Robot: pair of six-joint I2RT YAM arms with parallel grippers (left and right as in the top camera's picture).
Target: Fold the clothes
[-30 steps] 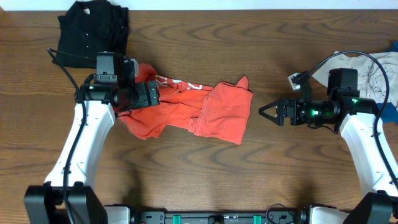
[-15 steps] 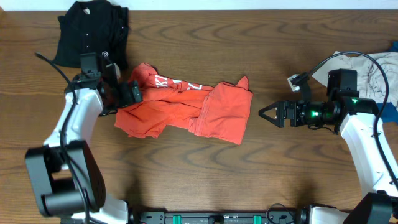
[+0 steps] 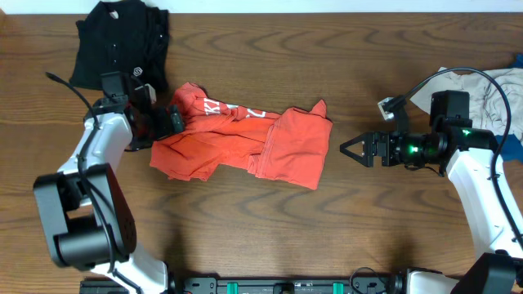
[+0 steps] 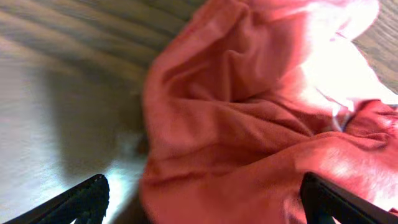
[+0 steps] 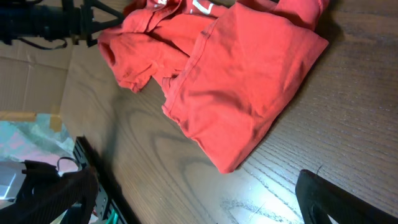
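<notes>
Left gripper [image 3: 174, 121]: jaws wide apart, nothing in them. It sits at the left edge of the red-orange T-shirt [image 3: 270, 147], by the bunched end. In the wrist view both fingertips frame rumpled red cloth. I can't tell whether they touch it.

Right gripper [image 3: 351, 148]: jaws also spread and empty, aimed at the shirt's right edge with a gap of bare table [image 3: 368, 65] between.

The shirt lies mid-table, crumpled and not flat. The right half looks doubled over with a seam line showing, and the left half is wadded. White lettering [image 3: 214, 106] peeks out at the upper left. The black shirt [image 3: 118, 41] sits in a heap at the far left corner, just behind the left arm. The pale grey and blue pieces [image 3: 502, 94] are piled at the right edge behind the right arm.

Handling, my read:
- It's light, limp knit with no stiffness, so it won't hold a shape or push back.
- It will drape from any pinch point and drag on the wood rather than slide clean.
- Layers are stacked, so a deep pinch likely grabs two or three at once.

Where to grip:
- Take shallow pinches on free edges.
- Right side: the lower corner of the folded-over flap.
- Left side: the outer sleeve or shoulder edge, not the middle of the wad.
- Pulling the two apart should spread it flat before any fold.
</notes>
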